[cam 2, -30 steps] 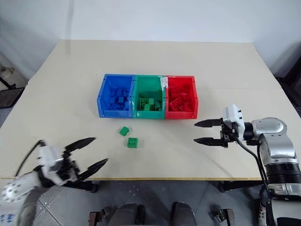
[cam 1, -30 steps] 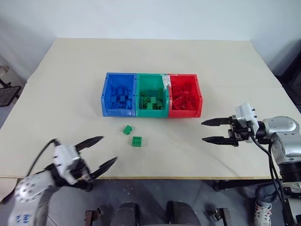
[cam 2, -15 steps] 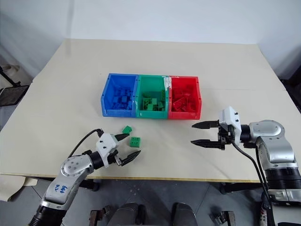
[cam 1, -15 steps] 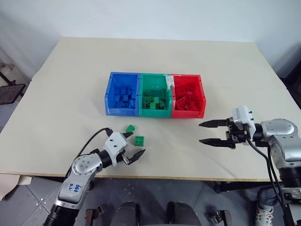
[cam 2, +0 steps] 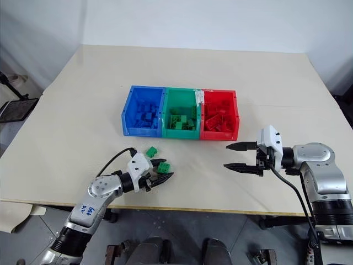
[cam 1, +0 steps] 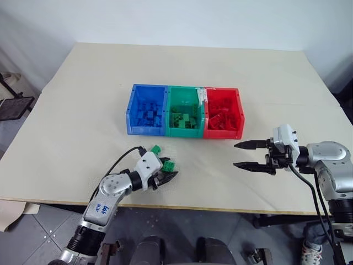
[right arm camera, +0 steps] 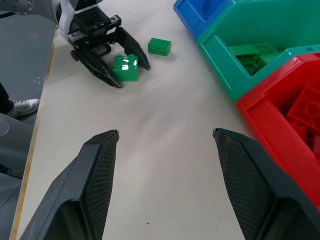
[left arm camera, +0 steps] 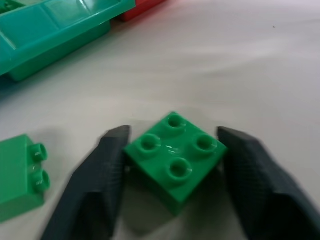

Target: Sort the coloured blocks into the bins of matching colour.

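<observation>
Inside, blue bin [cam 1: 146, 107] w/ blue blocks [cam 1: 148, 112], green, red alike

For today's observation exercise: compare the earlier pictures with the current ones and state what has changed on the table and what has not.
The left gripper swung in from the table's near edge to the square green block and narrowed its fingers around it; a firm grip is not yet certain. The second green block, the bins and the open right gripper stayed as they were.
</observation>
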